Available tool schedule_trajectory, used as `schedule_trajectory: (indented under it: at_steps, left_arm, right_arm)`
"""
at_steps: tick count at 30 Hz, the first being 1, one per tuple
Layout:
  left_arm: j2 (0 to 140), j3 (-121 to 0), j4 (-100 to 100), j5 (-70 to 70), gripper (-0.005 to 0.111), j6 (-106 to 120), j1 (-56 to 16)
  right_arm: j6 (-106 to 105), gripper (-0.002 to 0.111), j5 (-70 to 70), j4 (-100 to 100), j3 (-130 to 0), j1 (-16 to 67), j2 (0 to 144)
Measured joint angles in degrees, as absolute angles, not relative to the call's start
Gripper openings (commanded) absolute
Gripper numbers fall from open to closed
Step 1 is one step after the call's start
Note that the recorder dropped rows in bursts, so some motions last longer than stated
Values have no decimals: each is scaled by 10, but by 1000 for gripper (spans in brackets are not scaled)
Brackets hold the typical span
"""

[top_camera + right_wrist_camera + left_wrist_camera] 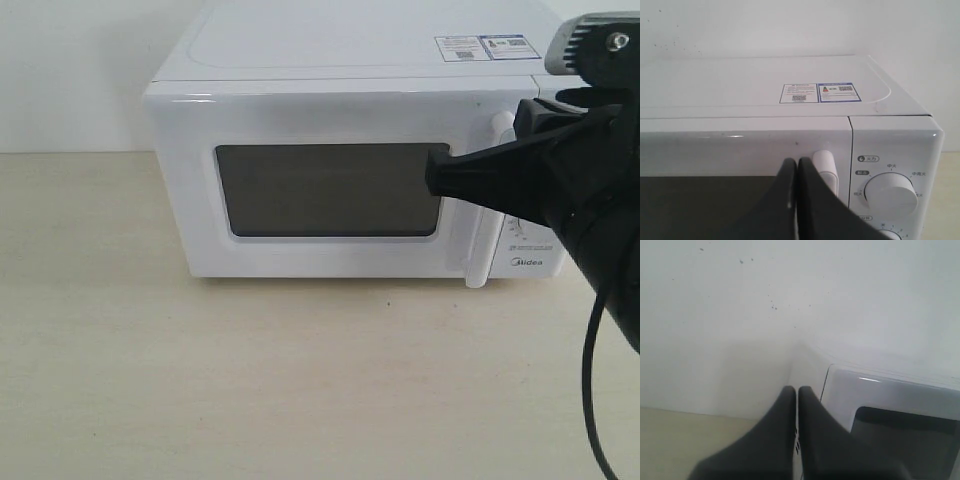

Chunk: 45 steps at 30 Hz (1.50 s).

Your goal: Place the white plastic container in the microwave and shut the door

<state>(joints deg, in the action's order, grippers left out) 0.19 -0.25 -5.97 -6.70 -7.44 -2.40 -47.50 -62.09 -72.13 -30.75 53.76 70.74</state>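
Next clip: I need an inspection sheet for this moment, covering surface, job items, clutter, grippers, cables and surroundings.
Surface: pale wooden table.
Job's things: microwave stands on the table; door shut, handle at its right edge; white plastic container: nothing seen.
Clutter: nothing seen.
Grippers: right gripper shut, fingers empty, in front of the door beside the handle; contact cannot be told. Left gripper shut, empty, well short of the microwave, seen only in its wrist view.
Cables: black cable hangs from the right arm.
Surroundings: plain white wall behind.
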Motion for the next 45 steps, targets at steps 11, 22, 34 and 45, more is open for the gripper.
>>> schedule_trajectory:
  at_steps: [11,22,34,45]
  left_arm:
    - [2,-2,-60,0,4,14,-5]
    - [2,-2,-31,127,4,22,-5]
    - [2,-2,-26,180,4,22,-5]
    - [2,-2,-25,180,4,22,-5]
  right_arm:
    - [-475,0,-621,-721,-308,538,707]
    - [-475,0,-621,-721,-308,538,707]
    - [-475,0,-621,-721,-308,538,707]
    - [-475,0,-621,-721,-308,538,707]
